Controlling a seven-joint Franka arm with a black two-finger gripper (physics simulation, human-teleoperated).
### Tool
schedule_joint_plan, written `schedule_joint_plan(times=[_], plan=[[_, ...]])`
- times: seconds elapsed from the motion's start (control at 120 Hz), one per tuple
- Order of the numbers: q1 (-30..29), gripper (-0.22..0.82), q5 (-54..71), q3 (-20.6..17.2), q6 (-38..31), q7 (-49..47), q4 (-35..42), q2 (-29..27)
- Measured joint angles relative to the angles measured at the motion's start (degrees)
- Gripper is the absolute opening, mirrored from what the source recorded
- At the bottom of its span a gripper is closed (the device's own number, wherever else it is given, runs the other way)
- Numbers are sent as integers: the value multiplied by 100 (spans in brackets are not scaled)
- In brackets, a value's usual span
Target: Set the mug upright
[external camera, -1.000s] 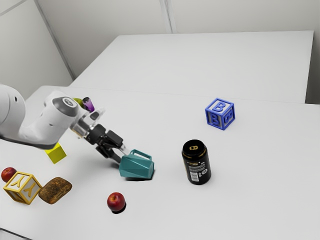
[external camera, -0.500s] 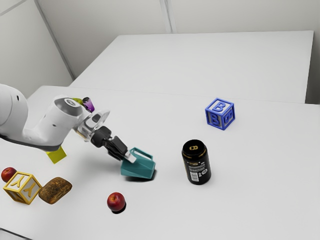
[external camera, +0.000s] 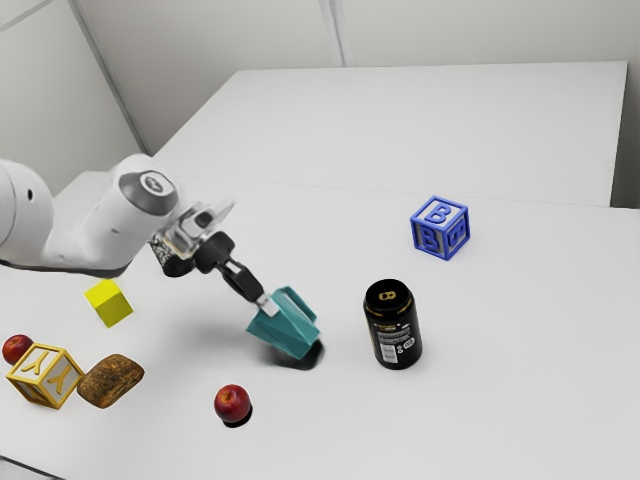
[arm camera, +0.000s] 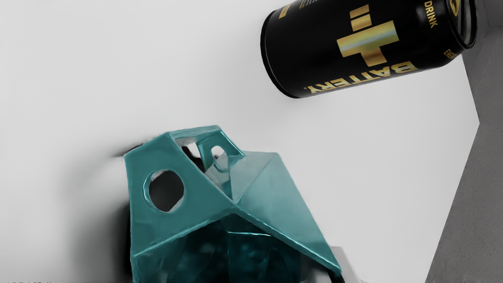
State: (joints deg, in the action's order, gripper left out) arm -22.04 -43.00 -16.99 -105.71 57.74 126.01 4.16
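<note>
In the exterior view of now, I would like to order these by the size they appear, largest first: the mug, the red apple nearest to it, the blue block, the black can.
1. Black can
2. Mug and blue block: too alike to rank
3. Red apple

My arm [external camera: 88,230] is basically smooth white shells, all rounded, with a tiny dark spot [external camera: 31,195] and a grey cap [external camera: 152,193] wearing a pale marking. Fingers [external camera: 242,281] are chunky black with whitish tips [external camera: 269,305].
</note>
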Motion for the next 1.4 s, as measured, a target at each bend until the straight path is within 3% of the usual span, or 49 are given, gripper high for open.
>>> schedule_joint_plan(times=[0.4,0.717,0.925,1.033,1.192,1.4], plan=[[16,-18,2640,-767,-1757,-709,-181,-216],[164,-18,3466,-973,-2323,-1285,133,-328],[225,23,3552,-1010,-2409,-1524,145,-335],[190,38,3579,-1028,-2400,-1617,117,-458],[38,50,3597,-1094,-2165,-1730,-91,-797],[-157,56,3898,-1120,-1346,-2366,-979,-832]])
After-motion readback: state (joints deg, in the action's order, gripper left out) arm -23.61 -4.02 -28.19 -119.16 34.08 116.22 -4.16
